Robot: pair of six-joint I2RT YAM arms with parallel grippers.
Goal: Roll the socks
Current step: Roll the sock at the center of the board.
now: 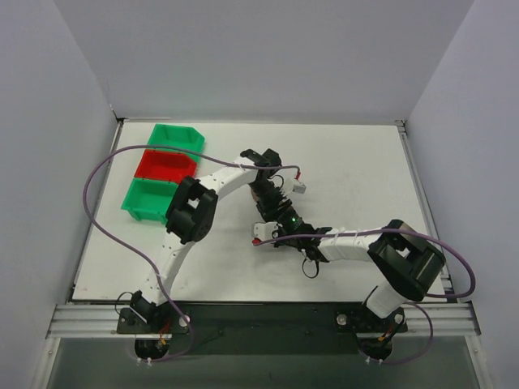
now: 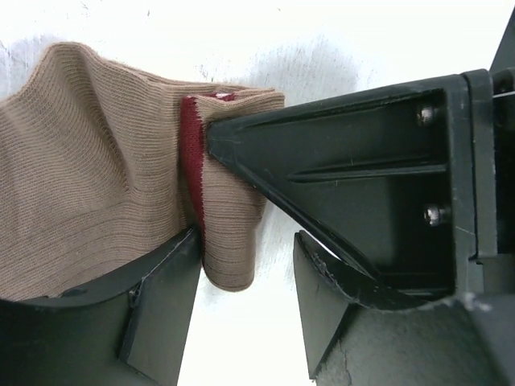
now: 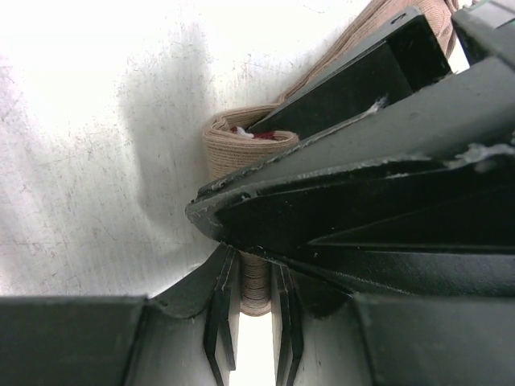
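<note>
Presently: socks [image 2: 96, 177], tan, mid-counter [image 1: 349, 178], length running crosswise to left gripper [image 2: 201, 185], its jaws apart around the folded maroon-cuff end; right gripper [image 3: 251, 272] alongside, clamped on a fold.

You have the socks [image 2: 88, 161] lying right of the red bin [image 1: 165, 165] and a little nearer than it. They are tan-brown ribbed knit, rumpled, and folded over on themselves at one end. There the dark maroon cuff [image 2: 191, 153] shows as a narrow strip tucked inside the fold.
</note>
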